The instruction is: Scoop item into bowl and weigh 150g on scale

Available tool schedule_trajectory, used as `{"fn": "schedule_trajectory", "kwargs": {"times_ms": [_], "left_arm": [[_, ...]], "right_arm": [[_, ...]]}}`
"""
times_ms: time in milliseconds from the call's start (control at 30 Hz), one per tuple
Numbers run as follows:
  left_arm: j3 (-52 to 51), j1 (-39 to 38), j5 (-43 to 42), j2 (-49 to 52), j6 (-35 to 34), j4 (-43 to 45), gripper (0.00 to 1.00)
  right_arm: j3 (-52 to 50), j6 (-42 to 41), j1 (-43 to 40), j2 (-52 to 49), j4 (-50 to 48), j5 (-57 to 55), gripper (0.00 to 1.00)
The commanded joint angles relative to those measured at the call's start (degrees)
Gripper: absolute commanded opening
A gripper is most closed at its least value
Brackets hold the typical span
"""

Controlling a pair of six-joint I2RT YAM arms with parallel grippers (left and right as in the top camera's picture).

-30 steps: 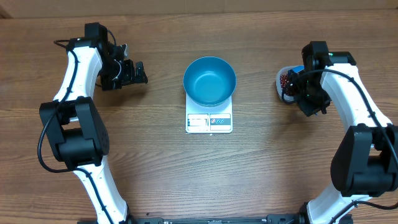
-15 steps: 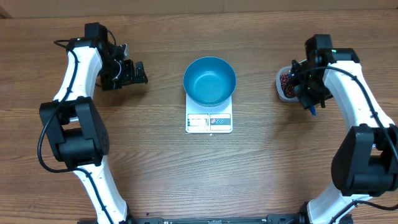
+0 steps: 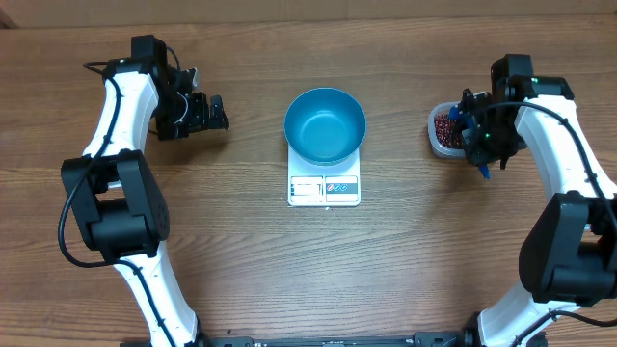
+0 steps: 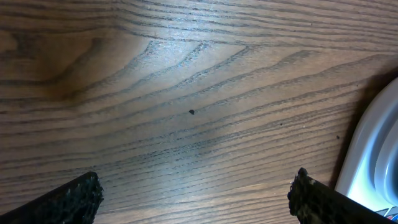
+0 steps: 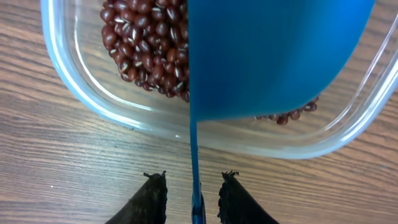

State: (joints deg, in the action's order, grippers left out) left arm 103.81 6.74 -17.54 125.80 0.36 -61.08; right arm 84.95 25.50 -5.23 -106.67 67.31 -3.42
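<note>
Overhead, the blue bowl (image 3: 325, 125) sits on the white scale (image 3: 324, 189) in the middle of the desk (image 3: 241, 260). Near the right edge, beans (image 3: 444, 124) lie in a clear tub (image 3: 436, 144). The right hand (image 5: 193, 188) straddles the thin handle of the blue scoop (image 5: 273, 56) over the tub, but whether it grips cannot be told. The left hand (image 3: 214, 113) gapes wide toward the left edge.

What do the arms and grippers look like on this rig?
Both the left arm and right arm: white links, bulky black joints, thin black cables running alongside. The left gripper and right gripper: black, with rough-textured jaws.
</note>
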Motion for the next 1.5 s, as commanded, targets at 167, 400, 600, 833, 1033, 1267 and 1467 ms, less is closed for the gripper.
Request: {"fn": "schedule_trajectory", "kwargs": {"times_ms": [167, 400, 600, 833, 1033, 1267, 1467], "left_arm": [[0.4, -0.4, 0.1, 0.5, 0.9, 0.0, 1.00], [0.4, -0.4, 0.1, 0.5, 0.9, 0.0, 0.99], [0.4, -0.4, 0.1, 0.5, 0.9, 0.0, 1.00], [0.4, -0.4, 0.1, 0.5, 0.9, 0.0, 1.00], [0.4, -0.4, 0.1, 0.5, 0.9, 0.0, 1.00], [0.4, -0.4, 0.1, 0.5, 0.9, 0.0, 1.00], [0.4, -0.4, 0.1, 0.5, 0.9, 0.0, 1.00]], "right_arm": [[-0.4, -1.7, 0.0, -0.5, -0.8, 1.4, 0.29], [-0.4, -3.1, 0.0, -0.5, 0.4, 1.2, 0.32], [-0.4, -6.5, -0.3, -0.5, 3.3, 0.3, 0.39], [-0.4, -11.6, -2.7, -0.5, 6.3, 0.8, 0.38], [-1.4, -12.5, -5.0, -0.5, 6.9, 4.3, 0.34], [-2.4, -12.2, -4.9, -0.5, 5.2, 7.2, 0.17], [-2.4, -12.0, -4.9, -0.5, 5.0, 7.2, 0.04]]}}
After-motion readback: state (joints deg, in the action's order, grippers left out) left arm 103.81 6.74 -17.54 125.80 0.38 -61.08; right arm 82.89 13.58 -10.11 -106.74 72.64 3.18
